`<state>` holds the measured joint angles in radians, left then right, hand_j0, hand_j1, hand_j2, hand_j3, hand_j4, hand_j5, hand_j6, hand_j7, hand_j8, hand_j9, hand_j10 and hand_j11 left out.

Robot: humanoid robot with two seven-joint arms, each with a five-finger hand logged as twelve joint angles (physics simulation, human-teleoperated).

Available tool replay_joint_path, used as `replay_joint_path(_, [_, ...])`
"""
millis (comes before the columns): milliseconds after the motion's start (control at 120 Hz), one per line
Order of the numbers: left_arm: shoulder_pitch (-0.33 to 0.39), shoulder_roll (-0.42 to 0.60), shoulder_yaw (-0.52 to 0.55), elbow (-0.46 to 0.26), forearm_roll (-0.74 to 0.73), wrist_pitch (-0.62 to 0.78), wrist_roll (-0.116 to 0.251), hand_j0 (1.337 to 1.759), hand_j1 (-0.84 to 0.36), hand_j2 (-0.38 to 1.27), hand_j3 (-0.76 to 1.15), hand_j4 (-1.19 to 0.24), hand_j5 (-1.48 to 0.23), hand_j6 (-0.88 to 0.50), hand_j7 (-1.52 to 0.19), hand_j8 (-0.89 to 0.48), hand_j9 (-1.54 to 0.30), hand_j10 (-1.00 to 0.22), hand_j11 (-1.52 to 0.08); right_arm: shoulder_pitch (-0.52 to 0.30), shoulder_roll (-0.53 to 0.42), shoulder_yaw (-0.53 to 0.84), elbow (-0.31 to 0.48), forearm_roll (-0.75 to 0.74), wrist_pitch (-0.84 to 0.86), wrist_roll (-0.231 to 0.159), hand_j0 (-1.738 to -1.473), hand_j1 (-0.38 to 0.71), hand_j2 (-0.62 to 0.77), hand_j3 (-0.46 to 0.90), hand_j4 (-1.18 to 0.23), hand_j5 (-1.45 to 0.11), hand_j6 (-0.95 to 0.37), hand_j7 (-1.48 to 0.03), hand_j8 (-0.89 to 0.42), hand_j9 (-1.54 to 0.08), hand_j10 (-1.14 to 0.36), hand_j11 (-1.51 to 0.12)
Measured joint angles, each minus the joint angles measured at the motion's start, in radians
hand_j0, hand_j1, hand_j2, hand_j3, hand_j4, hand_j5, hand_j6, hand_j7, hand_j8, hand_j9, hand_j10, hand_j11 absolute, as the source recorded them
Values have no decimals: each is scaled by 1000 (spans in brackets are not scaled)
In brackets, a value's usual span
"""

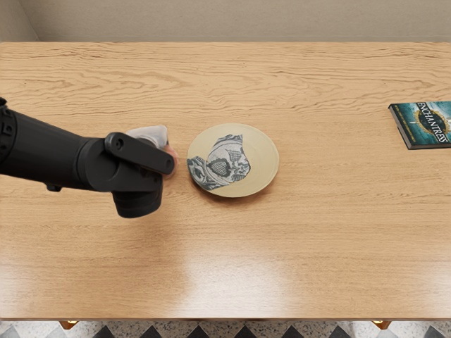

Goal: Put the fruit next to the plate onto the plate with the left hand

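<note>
Light-brown wood-grain surface [282, 267] fills most of the head view; below its near edge shows a strip of black-and-white checkered floor [211, 331]. Left of centre, the black left hand [137, 179] reaches in on its arm from the left edge and sits low over the surface. Only a small pinkish-red sliver of the fruit [171, 152] shows past the hand's right side. It lies between the hand and a round cream plate with a blue-grey pattern [257, 151], beside the plate and not on it. Whether the hand grips the fruit cannot be told. Well apart, at the far right edge, a dark-covered book [423, 124] lies flat. Beyond the surface's far edge rises a beige wall [211, 17].
</note>
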<state>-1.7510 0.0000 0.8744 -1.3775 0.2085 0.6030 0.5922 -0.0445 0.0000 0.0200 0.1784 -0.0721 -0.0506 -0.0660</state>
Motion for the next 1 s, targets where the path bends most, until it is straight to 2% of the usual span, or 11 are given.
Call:
replay_joint_path(83, [-16,0,2,-9,-6,0,-1,1645,-143,204,0,-351,-1160,-296,-1154,-467,-1145,-797,-1155,0,0,0,0,0,0,0,-1658,-318,-5,0,-26,-34,-27,-34,-26,-34,-26,-34])
replay_joint_path(175, [-36,0,2,-14,-13,-1,-1,1646,-207,473,0,-352,-1183,-301,-1175,-483,-1161,-812,-1171,0,0,0,0,0,0,0,-1658,-318,-5,0,-27,-34,-27,-34,-27,-34,-26,-34])
replay_joint_path(225, [-55,0,4,-19,-20,-1,-1,1647,-148,356,0,-355,-1184,-332,-1177,-514,-1164,-820,-1173,0,0,0,0,0,0,0,-1658,-318,-5,0,-26,-34,-27,-34,-26,-34,-26,-34])
replay_joint_path(325, [-85,0,6,-30,-39,-19,1,1648,-190,416,0,-318,-1240,-299,-1185,-501,-1167,-833,-1174,0,0,0,0,0,0,0,-1658,-318,-5,0,-26,-34,-26,-34,-26,-34,-26,-34])
replay_joint_path(383, [-102,0,6,-36,-50,-42,1,1649,-253,548,0,-273,-1268,-282,-1185,-483,-1167,-838,-1173,0,0,0,0,0,0,0,-1658,-318,-5,0,-26,-34,-26,-34,-26,-34,-26,-34])
replay_joint_path(567, [-163,0,7,-44,-93,-109,2,1649,-299,609,0,-259,-1294,-255,-1182,-492,-1170,-848,-1174,0,0,0,0,0,0,0,-1658,-318,-5,0,-26,-34,-26,-34,-26,-34,-26,-34])
replay_joint_path(575, [-165,0,7,-44,-95,-110,2,1649,-298,614,0,-266,-1280,-307,-1182,-492,-1171,-848,-1175,0,0,0,0,0,0,0,-1658,-318,-5,0,-26,-34,-26,-34,-26,-34,-26,-34])
replay_joint_path(725, [-188,0,1,-54,-106,-134,1,1649,-330,747,0,-336,-1246,-304,-1179,-560,-1175,-849,-1179,0,0,0,0,0,0,0,-1658,-318,-5,0,-26,-34,-26,-34,-26,-34,-26,-34])
replay_joint_path(833, [-224,3,-5,-61,-122,-137,0,1651,-360,882,0,-430,-1206,-391,-1171,-632,-1169,-852,-1174,0,0,0,0,0,0,0,-1658,-318,-5,0,-26,-34,-27,-34,-26,-34,-26,-34])
replay_joint_path(917, [-242,5,-18,-67,-131,-142,1,1653,-389,872,0,-427,-1198,-370,-1163,-709,-1162,-857,-1166,0,0,0,0,0,0,0,-1658,-318,-5,0,-26,-34,-26,-34,-26,-34,-26,-34])
replay_joint_path(1000, [-265,4,-37,-76,-136,-143,1,1654,-393,737,0,-417,-1195,-336,-1157,-761,-1157,-860,-1160,0,0,0,0,0,0,0,-1658,-318,-5,0,-26,-34,-26,-34,-26,-34,-26,-34])
